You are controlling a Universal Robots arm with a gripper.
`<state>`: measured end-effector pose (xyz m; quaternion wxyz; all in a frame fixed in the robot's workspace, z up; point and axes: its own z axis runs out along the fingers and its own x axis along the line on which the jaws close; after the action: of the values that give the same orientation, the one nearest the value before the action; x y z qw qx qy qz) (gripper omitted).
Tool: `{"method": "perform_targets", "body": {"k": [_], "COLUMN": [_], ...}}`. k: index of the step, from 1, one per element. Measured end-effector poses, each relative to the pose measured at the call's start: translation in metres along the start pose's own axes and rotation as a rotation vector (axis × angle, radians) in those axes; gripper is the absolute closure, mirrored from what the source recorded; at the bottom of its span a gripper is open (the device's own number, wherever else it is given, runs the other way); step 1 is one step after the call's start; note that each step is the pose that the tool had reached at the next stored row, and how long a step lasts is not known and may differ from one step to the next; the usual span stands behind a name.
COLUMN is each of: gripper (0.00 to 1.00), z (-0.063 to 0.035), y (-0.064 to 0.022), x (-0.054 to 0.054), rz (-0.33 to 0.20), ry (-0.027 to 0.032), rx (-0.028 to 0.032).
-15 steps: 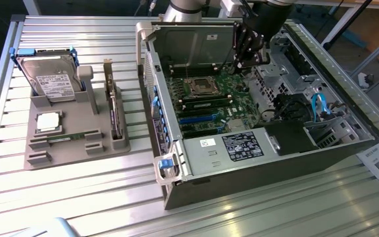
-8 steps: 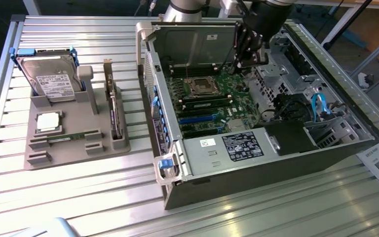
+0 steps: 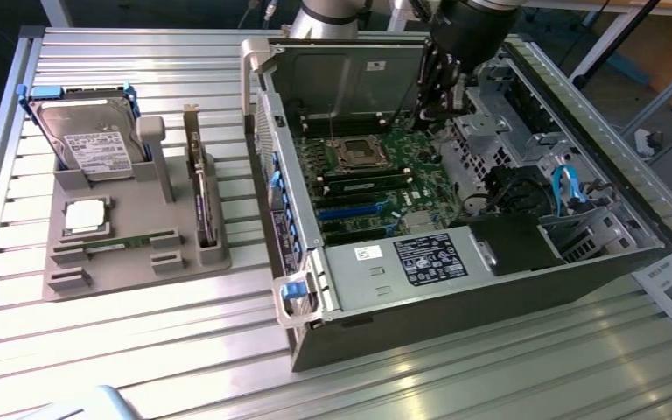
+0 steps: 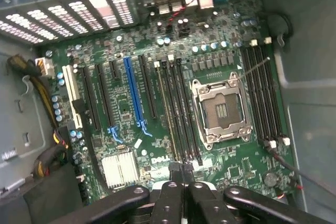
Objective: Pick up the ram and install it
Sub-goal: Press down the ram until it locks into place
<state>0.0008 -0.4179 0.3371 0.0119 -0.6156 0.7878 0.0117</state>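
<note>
Fingers (image 4: 182,176): black, pressed together with no gap between the tips; nothing was seen held in them. They hung above the far end of the motherboard (image 4: 126,103), inside the open computer case (image 3: 453,289).

Arm (image 3: 467,35): dark, reaching down into the case at its far end, over the board.

Motherboard: green, lying flat in the case. It carried an empty silver processor socket (image 4: 220,111), black memory slots on both sides of the socket, one blue expansion slot (image 4: 134,95) and a small finned heatsink (image 4: 119,169). One slot beside the socket showed a pale strip along its length; whether a stick sat in it could not be told.

Ram (image 3: 115,244): thin green stick, standing on edge in a groove of the grey tray (image 3: 137,271), just in front of the square silver chip (image 3: 87,216) and well apart from the fingers.

Tray: on the slatted metal surface (image 3: 137,350), at the exterior view's left of the case. It also held a hard drive (image 3: 88,140) leaning upright at the back and a dark card (image 3: 200,197) standing on edge along the side nearer the case.
</note>
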Motion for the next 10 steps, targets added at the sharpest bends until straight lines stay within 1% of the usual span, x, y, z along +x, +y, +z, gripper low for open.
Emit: {"method": "perform_targets", "body": {"k": [1, 4, 6, 8, 9, 10], "gripper": [0.90, 0.90, 0.90, 0.90, 0.90, 0.90], "z": [0.0000, 0.0000, 0.0000, 0.0001, 0.0000, 0.0001], "y": [0.0000, 0.0000, 0.0000, 0.0000, 0.0000, 0.0000], "x": [0.0000, 0.0000, 0.0000, 0.0000, 0.0000, 0.0000], "rz": [0.031, 0.085, 0.158, 0.191, 0.221, 0.240], "ry": [-0.0001, -0.0003, -0.0005, -0.0008, -0.0008, -0.0009], "rx": [0.0010, 0.0028, 0.0053, 0.0063, 0.0073, 0.0080]}}
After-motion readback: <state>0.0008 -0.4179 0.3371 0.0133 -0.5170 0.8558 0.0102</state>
